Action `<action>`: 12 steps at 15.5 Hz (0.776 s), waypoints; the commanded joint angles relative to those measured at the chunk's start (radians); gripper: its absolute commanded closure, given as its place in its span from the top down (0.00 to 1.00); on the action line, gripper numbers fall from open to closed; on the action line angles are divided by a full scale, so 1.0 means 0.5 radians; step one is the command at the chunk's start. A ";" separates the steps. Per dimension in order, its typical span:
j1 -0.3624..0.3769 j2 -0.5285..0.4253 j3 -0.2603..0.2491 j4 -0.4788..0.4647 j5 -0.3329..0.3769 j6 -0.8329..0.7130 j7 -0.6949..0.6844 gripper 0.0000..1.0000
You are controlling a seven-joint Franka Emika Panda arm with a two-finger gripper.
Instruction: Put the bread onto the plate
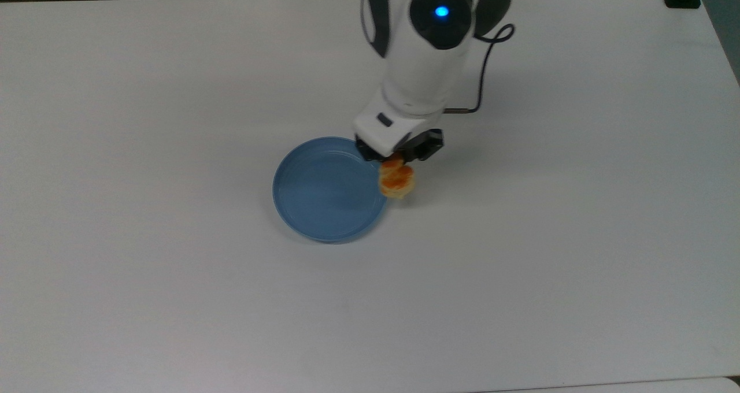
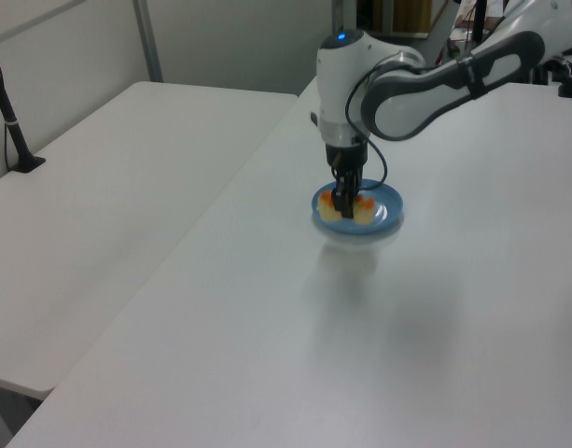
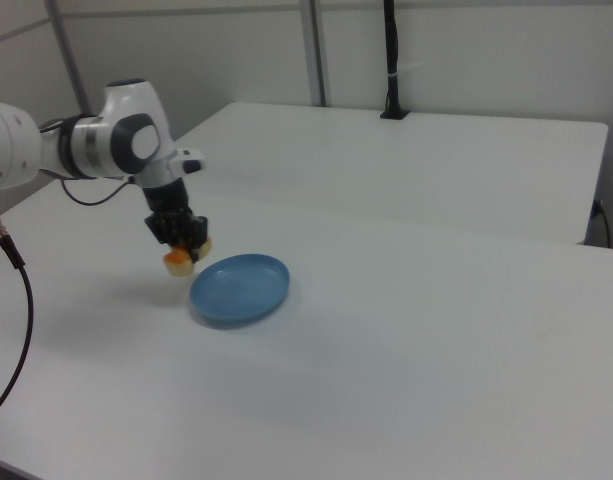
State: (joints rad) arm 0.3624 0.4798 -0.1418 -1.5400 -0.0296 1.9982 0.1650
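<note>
The bread (image 1: 396,180), pale yellow with glossy orange-brown bumps, hangs in the air in my gripper (image 1: 395,163), which is shut on it. It is lifted clear of the white table, at the right rim of the light-blue plate (image 1: 324,191) in the top view. In the left view the bread (image 2: 349,209) shows in front of the plate (image 2: 383,209), held by the gripper (image 2: 343,200). In the right view the bread (image 3: 178,262) hangs just left of the plate (image 3: 242,287), above the table, under the gripper (image 3: 183,243).
The white table (image 1: 173,295) spreads wide on all sides of the plate. A second white table (image 2: 108,187) adjoins it in the left view. A black post (image 3: 391,60) stands at the far table's back edge in the right view.
</note>
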 commanded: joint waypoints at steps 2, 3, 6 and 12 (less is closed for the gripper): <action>-0.178 -0.036 -0.035 -0.049 -0.011 -0.020 -0.308 0.28; -0.209 -0.021 -0.035 -0.049 -0.011 -0.005 -0.345 0.30; -0.228 0.065 -0.032 -0.062 -0.014 0.105 -0.364 0.30; -0.249 0.123 -0.032 -0.065 -0.018 0.167 -0.367 0.97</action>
State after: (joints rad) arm 0.2388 0.5471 -0.1568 -1.5569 -0.0296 2.0518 -0.0028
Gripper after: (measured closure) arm 0.498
